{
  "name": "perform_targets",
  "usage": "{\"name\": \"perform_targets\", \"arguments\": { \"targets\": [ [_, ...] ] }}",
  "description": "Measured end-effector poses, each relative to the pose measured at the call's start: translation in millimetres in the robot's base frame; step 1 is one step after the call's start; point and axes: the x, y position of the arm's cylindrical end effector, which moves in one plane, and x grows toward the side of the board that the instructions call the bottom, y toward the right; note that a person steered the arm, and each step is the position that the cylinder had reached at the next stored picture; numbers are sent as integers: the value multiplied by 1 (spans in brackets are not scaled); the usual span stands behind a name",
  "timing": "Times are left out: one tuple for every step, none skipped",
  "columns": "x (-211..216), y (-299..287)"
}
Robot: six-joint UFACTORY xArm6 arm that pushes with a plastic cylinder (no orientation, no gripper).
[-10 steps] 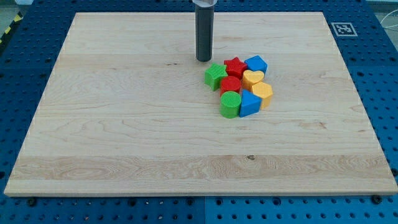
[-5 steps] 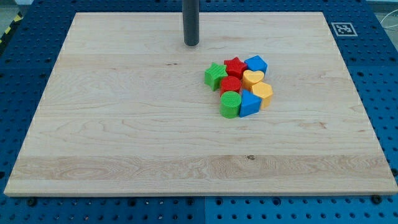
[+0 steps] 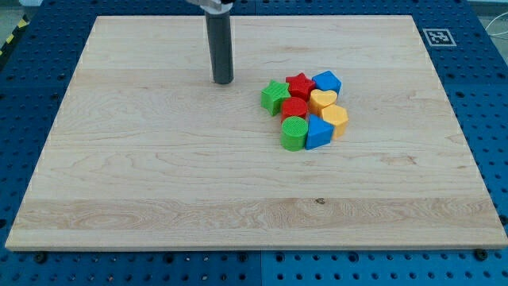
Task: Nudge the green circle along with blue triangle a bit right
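My tip (image 3: pixel 223 80) rests on the wooden board (image 3: pixel 159 175) in its upper half, a little left of the middle between the left and right edges. There are no jaws here, only the straight dark rod, so nothing opens or shuts. The tip stands apart from every block, up and to the view's left of the cluster; the green star (image 3: pixel 275 97) is the nearest one.

The green circle (image 3: pixel 294 133) sits at the cluster's lower left corner, lower right of my tip and well apart from it. The blue triangle (image 3: pixel 318 132) lies just beside it on the view's right, the two touching or nearly so.

The board is pale wood with grain running side to side. It lies on a blue perforated table (image 3: pixel 492 103), and a small black-and-white marker (image 3: pixel 439 36) sits at the board's top right corner.

Eight blocks are huddled together right of the board's centre: two green, two red, two blue, two yellow. From left to right, the others are a red circle (image 3: pixel 294 109), a red star (image 3: pixel 300 83), a yellow heart (image 3: pixel 322 99), a blue block (image 3: pixel 327 81) of unclear shape, and a yellow hexagon-like block (image 3: pixel 336 118).
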Motion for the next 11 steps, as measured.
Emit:
{"name": "perform_targets", "arguments": {
  "targets": [
    [0,0],
    [9,-6],
    [28,-9],
    [30,-9],
    [31,-9],
    [47,-6],
    [60,5],
    [74,25],
    [89,48],
    [97,70],
    [97,83]
  ]
}}
